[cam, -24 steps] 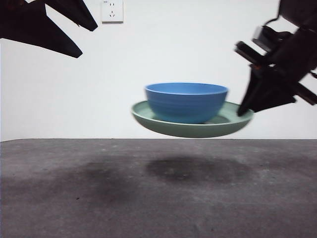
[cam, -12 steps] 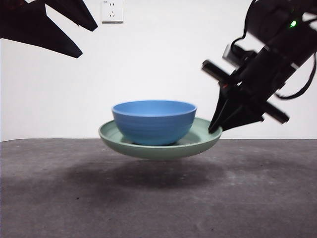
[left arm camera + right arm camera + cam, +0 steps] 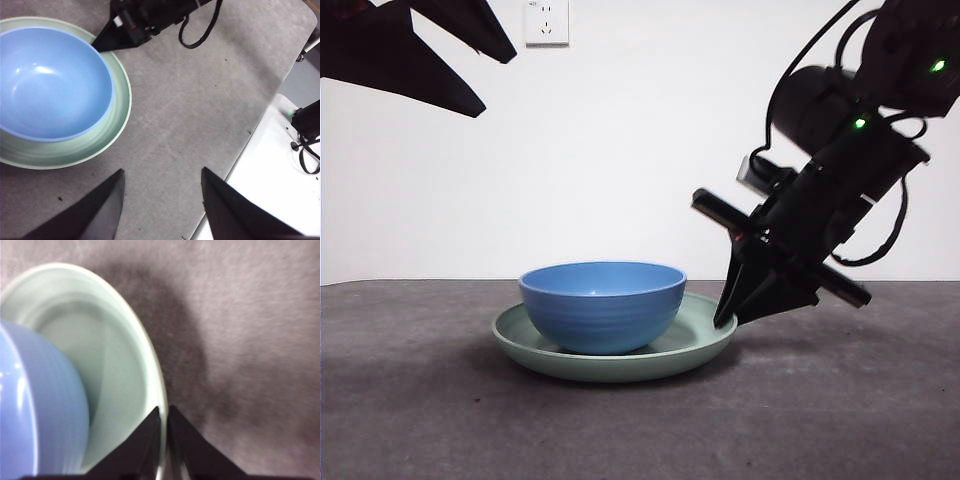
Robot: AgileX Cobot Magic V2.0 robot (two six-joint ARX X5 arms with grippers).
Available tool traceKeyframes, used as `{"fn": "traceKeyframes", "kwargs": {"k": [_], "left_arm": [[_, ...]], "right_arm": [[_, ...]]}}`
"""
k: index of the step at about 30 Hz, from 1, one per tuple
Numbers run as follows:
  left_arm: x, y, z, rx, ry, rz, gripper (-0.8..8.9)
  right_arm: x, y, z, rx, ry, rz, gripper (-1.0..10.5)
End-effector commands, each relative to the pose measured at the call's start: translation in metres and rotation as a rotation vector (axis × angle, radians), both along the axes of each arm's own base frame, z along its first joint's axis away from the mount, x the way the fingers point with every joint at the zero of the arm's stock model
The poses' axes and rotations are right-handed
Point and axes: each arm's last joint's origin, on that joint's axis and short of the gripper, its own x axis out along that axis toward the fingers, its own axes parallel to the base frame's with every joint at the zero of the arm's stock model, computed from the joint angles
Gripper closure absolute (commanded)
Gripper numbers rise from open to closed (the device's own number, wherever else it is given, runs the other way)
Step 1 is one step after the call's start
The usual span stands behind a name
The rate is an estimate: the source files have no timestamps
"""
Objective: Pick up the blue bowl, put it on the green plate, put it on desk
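The blue bowl (image 3: pixel 602 305) sits inside the green plate (image 3: pixel 705 340), and the plate rests on the desk (image 3: pixel 840 420) near the middle. My right gripper (image 3: pixel 728 318) reaches down from the upper right and is shut on the plate's right rim. The right wrist view shows its jaws (image 3: pixel 164 412) pinching the rim of the plate (image 3: pixel 125 360), with the bowl (image 3: pixel 35 405) beside them. My left gripper (image 3: pixel 161 170) hangs open and holds nothing, high above the bowl (image 3: pixel 50 82) and plate (image 3: pixel 119 112); it shows as dark tips (image 3: pixel 500 82) at the top left.
A white wall with a socket (image 3: pixel 546 22) stands behind the desk. In the left wrist view the desk's edge meets a white surface (image 3: pixel 275 165) with cables. Bare desk (image 3: pixel 200 100) lies beside the plate.
The right gripper has lowered the plate with the bowl in it and carried it leftward, from mid-air down onto the desk. The left arm has not moved.
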Motion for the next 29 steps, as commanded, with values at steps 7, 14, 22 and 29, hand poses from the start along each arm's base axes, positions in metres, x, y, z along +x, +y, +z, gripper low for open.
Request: {"fn": "traceKeyframes", "kwargs": {"k": [7, 14, 22, 29], "left_arm": [[-0.001, -0.001, 0.001, 0.005, 0.003, -0.02, 5.65], [-0.001, -0.001, 0.001, 0.005, 0.004, -0.02, 5.65], [-0.001, -0.001, 0.001, 0.005, 0.004, -0.02, 5.65], [-0.001, -0.001, 0.001, 0.005, 0.003, -0.02, 5.65]], "right_arm": [[0.005, 0.007, 0.0, -0.013, 0.001, -0.008, 9.4], [0.004, 0.007, -0.001, -0.018, 0.008, -0.004, 7.6], [0.0, 0.004, 0.014, -0.028, -0.018, -0.006, 7.6], [-0.02, -0.01, 0.06, -0.098, -0.131, 0.014, 7.5]]}}
